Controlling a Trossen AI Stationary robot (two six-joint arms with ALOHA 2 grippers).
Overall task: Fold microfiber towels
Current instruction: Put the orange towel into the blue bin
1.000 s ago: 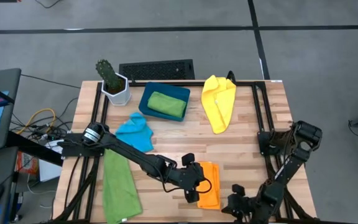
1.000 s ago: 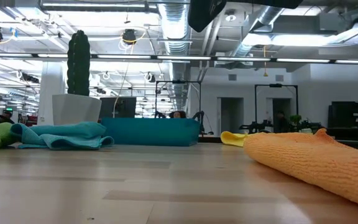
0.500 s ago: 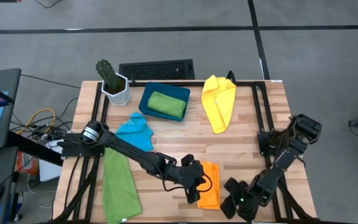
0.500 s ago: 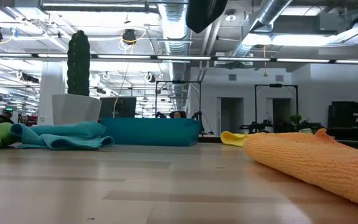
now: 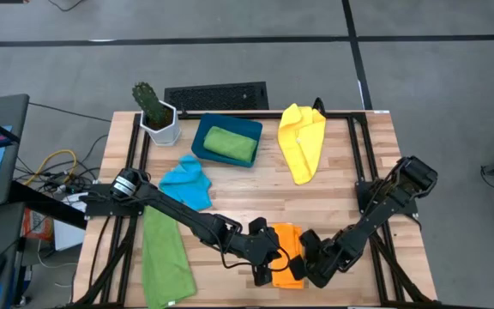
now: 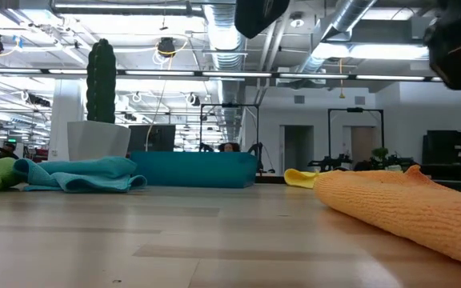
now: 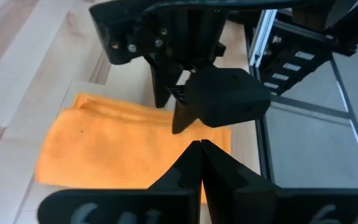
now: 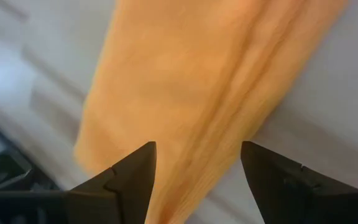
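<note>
The right pincer [image 5: 309, 260] has swung in from the table's near right corner and now hangs beside the orange towel [image 5: 288, 255], where a second ago it sat out at the edge with its fingers pressed together; those fingers now stand spread wide, with the orange cloth showing between them in the right wrist view [image 8: 197, 106]. The left pincer [image 5: 268, 262] has drifted a little nearer the front edge and remains pressed together, holding nothing, its tips above the orange towel's edge [image 7: 135, 149].

On the wooden table [image 5: 341, 180], a potted cactus [image 5: 154, 112] stands at the far left corner. Next to it a dark teal tray [image 5: 226, 139] holds a folded green towel [image 5: 231, 144]. A yellow towel [image 5: 302, 140] lies crumpled toward the far right, a sky-blue towel [image 5: 187, 181] is bunched left of centre, and a second green towel [image 5: 165, 254] lies spread along the left edge, running to the front. A black slatted panel [image 5: 216, 95] lies on the floor just beyond the table's far edge.

The two arms crowd each other over the orange towel, which lies folded near the front edge, right of centre. The left pincer is at its left side and the right pincer at its right, with the cloth between them.
</note>
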